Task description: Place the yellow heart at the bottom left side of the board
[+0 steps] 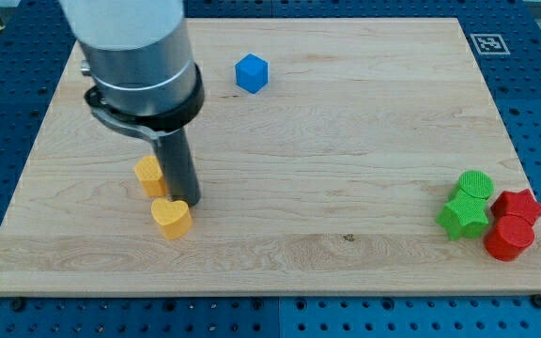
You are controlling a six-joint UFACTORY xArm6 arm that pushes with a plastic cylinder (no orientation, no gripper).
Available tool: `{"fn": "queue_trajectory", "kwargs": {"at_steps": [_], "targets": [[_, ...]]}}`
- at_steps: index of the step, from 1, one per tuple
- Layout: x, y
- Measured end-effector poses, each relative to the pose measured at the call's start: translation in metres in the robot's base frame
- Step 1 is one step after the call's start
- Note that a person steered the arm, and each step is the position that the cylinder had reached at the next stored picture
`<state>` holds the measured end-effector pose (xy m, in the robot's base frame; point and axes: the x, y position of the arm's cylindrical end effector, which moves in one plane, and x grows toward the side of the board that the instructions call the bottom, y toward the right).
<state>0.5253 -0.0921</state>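
Observation:
The yellow heart (171, 218) lies on the wooden board (346, 141) in its lower left part. My tip (185, 200) stands right at the heart's upper right edge, touching or nearly touching it. A second yellow block (147, 176) sits just above and left of the heart, partly hidden behind my rod; its shape is unclear.
A blue cube (251, 72) sits near the view's top centre. At the lower right are a green cylinder (476, 185), a green star (464, 215), a red star (520, 205) and a red cylinder (509, 238), clustered together. The arm's grey body (139, 56) covers the upper left.

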Motion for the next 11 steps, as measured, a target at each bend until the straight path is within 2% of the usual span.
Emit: {"fn": "queue_trajectory", "kwargs": {"at_steps": [1,2,4,6,10,11], "targets": [[0.018,0.029],[0.025,0.016],[0.025,-0.059],[0.012,-0.066],[0.011,-0.111],[-0.068,-0.111]]}}
